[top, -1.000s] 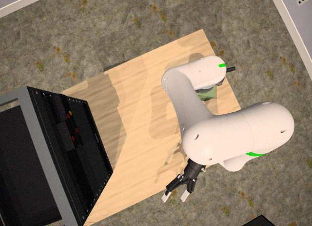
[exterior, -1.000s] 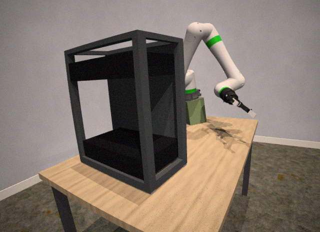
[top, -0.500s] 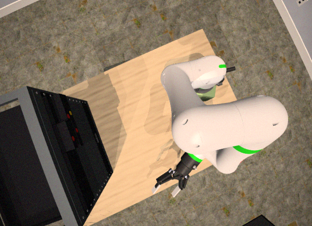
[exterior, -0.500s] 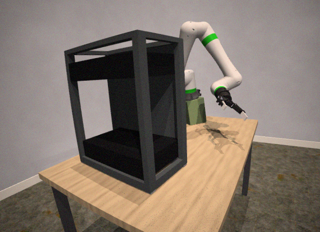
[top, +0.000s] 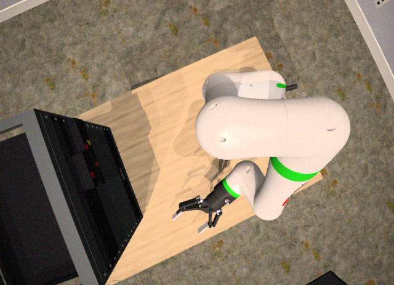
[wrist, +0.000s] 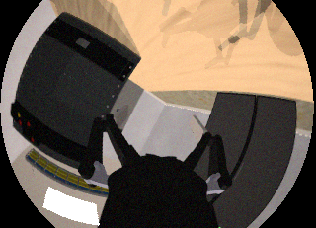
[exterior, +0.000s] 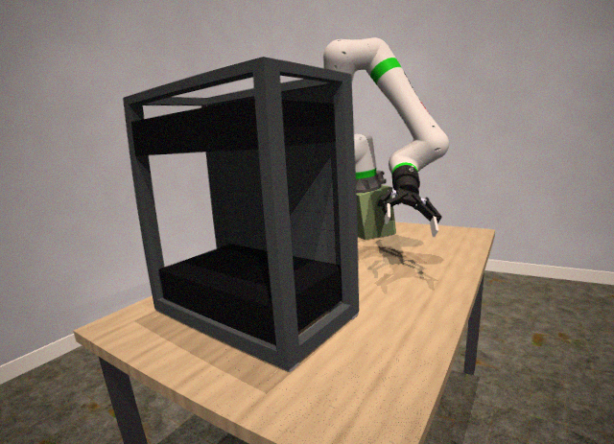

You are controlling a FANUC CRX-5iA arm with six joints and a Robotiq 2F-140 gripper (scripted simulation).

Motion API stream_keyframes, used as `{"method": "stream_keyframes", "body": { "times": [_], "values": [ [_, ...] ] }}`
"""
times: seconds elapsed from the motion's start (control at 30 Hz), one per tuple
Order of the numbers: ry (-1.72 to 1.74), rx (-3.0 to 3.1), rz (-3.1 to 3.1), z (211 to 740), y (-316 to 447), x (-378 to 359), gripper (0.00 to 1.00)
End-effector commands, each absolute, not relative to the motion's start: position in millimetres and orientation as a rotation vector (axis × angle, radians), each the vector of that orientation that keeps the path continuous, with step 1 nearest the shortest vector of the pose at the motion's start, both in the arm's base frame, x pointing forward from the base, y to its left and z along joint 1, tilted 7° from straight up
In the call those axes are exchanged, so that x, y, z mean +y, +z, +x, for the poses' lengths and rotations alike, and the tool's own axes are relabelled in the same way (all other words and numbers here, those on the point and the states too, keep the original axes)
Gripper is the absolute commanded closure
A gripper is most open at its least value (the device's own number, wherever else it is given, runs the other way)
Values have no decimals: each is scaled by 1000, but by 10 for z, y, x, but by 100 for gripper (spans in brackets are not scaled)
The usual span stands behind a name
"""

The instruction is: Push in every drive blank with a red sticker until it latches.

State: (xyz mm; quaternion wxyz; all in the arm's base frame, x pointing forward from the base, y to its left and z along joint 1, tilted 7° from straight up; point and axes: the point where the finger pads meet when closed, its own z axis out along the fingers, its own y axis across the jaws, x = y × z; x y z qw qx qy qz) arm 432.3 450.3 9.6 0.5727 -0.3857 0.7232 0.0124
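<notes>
The dark open-frame rack (top: pixel 66 192) stands on the left end of the wooden table and also shows in the side view (exterior: pixel 243 201). Its front face carries drive blanks (top: pixel 83 162) with three red stickers (top: pixel 85 146) (top: pixel 96 164) (top: pixel 92 174) and one yellow sticker (top: pixel 88 142). How far each blank sticks out is hard to tell. My gripper (top: pixel 188 222) is open and empty. It hangs above the table near its front edge, well to the right of the rack, also in the side view (exterior: pixel 412 220). In the wrist view the fingers are spread, with the rack face (wrist: pixel 73 97) at the left.
The arm's green pedestal (exterior: pixel 374 216) stands at the table's far end behind the rack. The arm's large white links (top: pixel 270 129) cover the right part of the table from above. The table edge (top: pixel 178 256) runs just below the gripper, with floor beyond.
</notes>
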Motion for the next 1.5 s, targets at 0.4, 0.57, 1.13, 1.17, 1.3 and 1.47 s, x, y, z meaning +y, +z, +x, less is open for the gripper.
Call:
{"method": "stream_keyframes", "body": {
  "times": [0.4,0.57,1.13,1.17,1.3,1.47],
  "values": [
    [99,2021,-531,4739,-22,3281,0],
    [132,2081,-424,4770,-34,3028,0],
    [401,2226,182,4752,135,2091,0],
    [424,2224,223,4749,164,2050,0],
    [519,2201,381,4748,307,1902,0],
    [641,2140,560,4770,541,1750,0]
  ]
}}
